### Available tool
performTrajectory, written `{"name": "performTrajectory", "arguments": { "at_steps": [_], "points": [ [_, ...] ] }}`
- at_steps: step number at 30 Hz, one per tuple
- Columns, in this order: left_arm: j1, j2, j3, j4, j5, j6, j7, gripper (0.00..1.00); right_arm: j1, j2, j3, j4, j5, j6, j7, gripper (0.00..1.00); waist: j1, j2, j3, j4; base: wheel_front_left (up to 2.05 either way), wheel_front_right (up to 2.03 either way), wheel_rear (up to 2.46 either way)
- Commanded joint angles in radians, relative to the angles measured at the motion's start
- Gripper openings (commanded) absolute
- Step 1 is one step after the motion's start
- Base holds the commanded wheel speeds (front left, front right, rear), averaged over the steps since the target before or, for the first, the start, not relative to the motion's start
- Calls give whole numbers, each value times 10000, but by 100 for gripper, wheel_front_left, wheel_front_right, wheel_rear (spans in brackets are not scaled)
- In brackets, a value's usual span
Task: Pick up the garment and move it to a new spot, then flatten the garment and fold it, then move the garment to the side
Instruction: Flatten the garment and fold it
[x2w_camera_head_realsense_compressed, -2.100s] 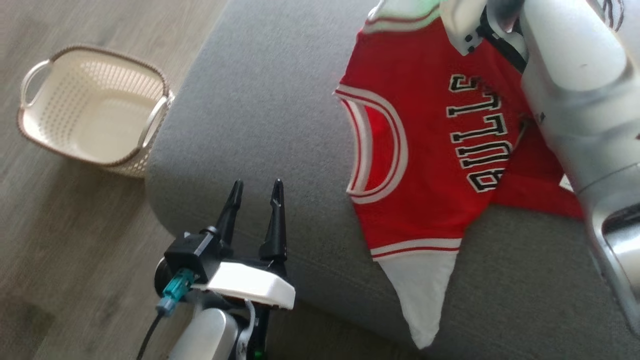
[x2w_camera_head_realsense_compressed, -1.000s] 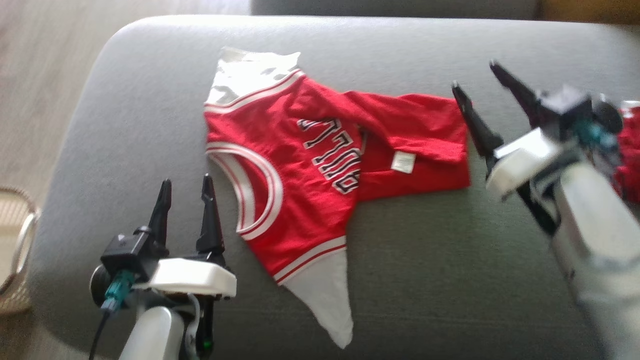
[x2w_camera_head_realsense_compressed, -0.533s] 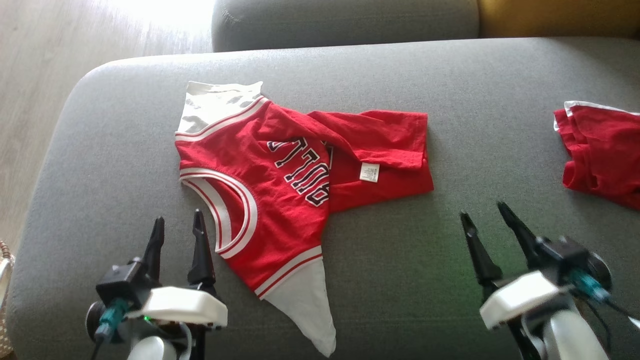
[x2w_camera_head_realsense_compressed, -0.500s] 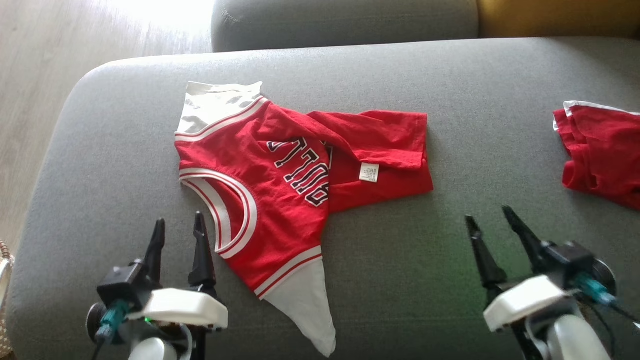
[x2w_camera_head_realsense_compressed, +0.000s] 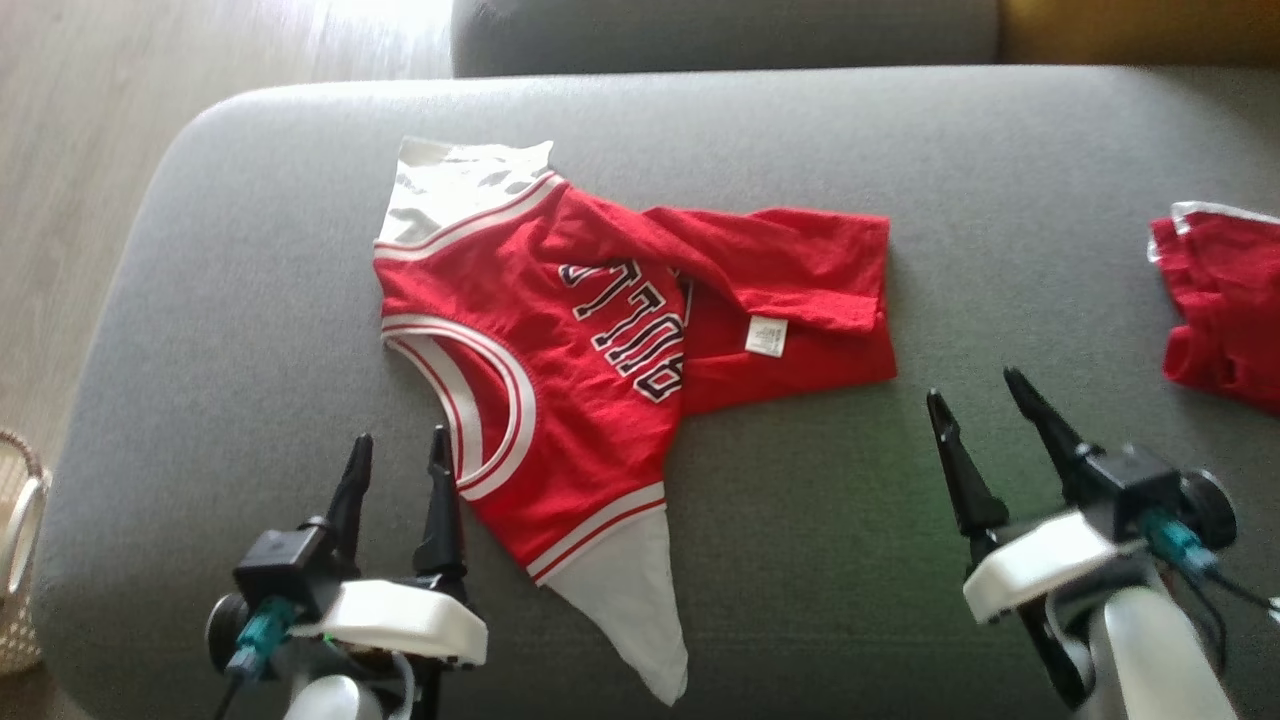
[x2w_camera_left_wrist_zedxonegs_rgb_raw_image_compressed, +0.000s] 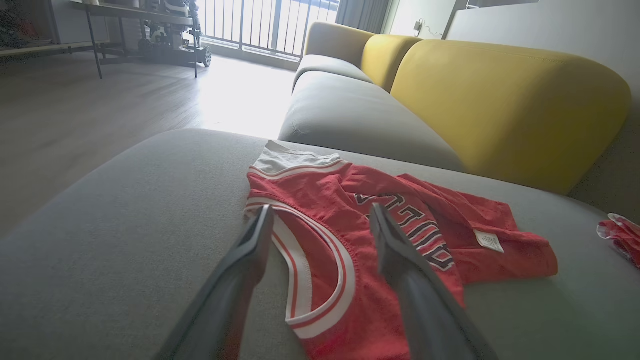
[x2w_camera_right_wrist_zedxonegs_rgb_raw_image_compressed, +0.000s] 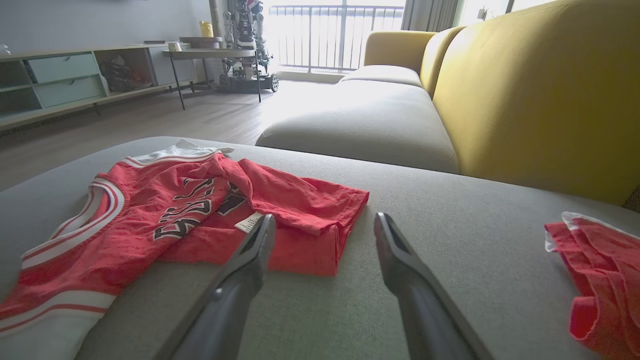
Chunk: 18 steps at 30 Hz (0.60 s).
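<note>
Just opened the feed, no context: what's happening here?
A two-armed robot is working on a red jersey that lies rumpled on a grey sofa seat, with one part folded over so that its label shows. The jersey is not yet flat or folded. The left gripper is open near the jersey's neckline trim. The right gripper is open off the jersey's right end. Neither holds anything. A second red garment lies further to the right.

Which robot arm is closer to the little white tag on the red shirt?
Right. The right end effector sits off the jersey at the end with the tag; the left end effector is at the other end, beside the striped neckline.
</note>
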Motion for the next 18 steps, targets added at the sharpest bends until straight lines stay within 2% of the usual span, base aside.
{"name": "performTrajectory", "arguments": {
  "at_steps": [1, 5, 9, 18],
  "points": [
    [-557, 24, 158, -360, 110, 31, -53, 100, -723, -12, 207, -199, -236, -4, 40, 100, 1, -1, 317, 210, 0, 0, 0],
    [-865, 24, -101, -430, 80, 74, -53, 100, -1541, -48, 242, 148, -833, -4, 319, 100, 1, -1, 965, 527, 0, 0, 0],
    [-1228, 24, -395, -404, 19, 126, -53, 100, -2382, -388, 421, 901, -1152, -4, 554, 100, 1, -1, 1499, 882, 0, 0, 0],
    [-1754, 24, -928, -412, -135, 325, -53, 100, -3602, -907, 439, 2727, -963, -4, 601, 100, 1, -1, 2159, 1446, 0, 0, 0]
  ]
}}
